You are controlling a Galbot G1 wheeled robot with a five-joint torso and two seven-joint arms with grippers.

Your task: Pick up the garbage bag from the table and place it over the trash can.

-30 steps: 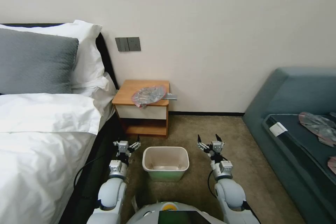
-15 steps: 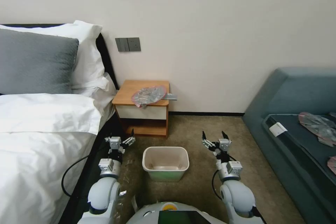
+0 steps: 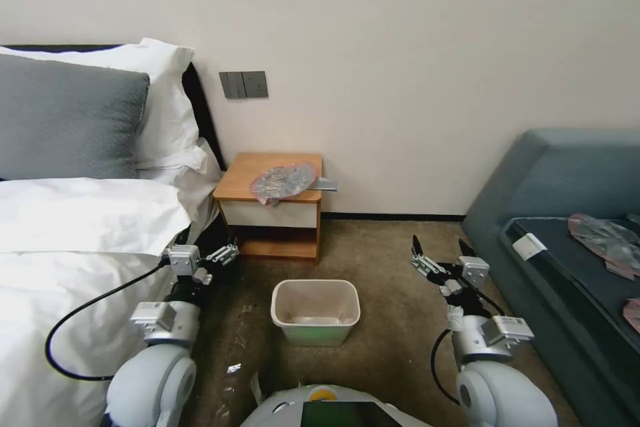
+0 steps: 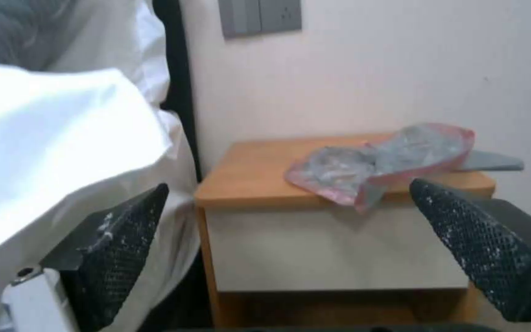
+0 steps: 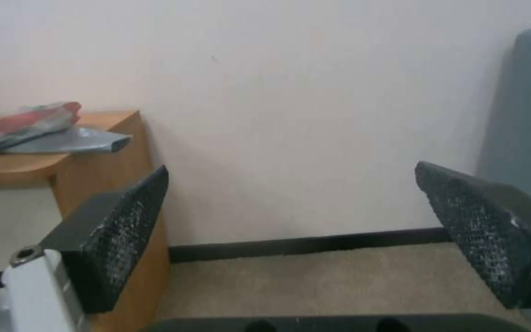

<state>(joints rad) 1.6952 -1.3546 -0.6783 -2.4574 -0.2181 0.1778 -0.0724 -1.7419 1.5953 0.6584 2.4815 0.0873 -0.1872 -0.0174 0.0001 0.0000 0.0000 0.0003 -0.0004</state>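
Between our spread fingers and the wall, the garbage bag [image 3: 283,181] lies crumpled on the wooden top of the table [image 3: 248,177], its translucent grey plastic creased and its pink-red rim curling along the near edge. One fold droops just over the front lip above the white drawer front, as the left wrist view shows. We can read no writing anywhere: the bag, the table and the trash can [image 3: 315,310] bear no legible label, and the grey wall switch plate [image 3: 244,84] above the table is unmarked as far as we can tell. A flat grey strip [image 3: 325,183] pokes out from under the bag past the table's sofa-side edge; what it is we cannot make out.

Our left gripper [image 3: 221,255] hangs beside the white bedding [image 3: 87,227], fingers apart and holding nothing, with the table ahead of it. Our right gripper [image 3: 440,255] is also spread wide and empty, over the carpet near the blue-grey sofa [image 3: 553,173], with bare wall and skirting beyond its fingertips. The trash can stands on the carpet between the two grippers, nearer to us than their fingertips, cream inside, pale green outside, well apart from the bag. The table's lower shelf is shadowed and partly cut off.
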